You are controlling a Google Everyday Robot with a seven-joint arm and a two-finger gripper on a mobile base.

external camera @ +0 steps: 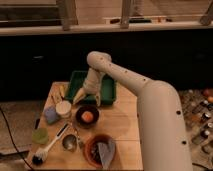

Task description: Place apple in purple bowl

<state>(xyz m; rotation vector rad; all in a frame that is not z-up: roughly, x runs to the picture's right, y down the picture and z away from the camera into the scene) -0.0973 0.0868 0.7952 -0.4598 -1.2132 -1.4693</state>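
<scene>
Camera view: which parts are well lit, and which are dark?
In the camera view, the table is well lit and the background dark; the open gripper hangs above the purple bowl, whose dark inside makes the apple stand out.

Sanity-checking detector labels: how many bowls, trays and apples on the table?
Bowls: 2, purple bowl, brown bowl
Tray: 1
Apple: 1, in purple bowl
Total: 4
Tool open, over tray's near edge
</scene>
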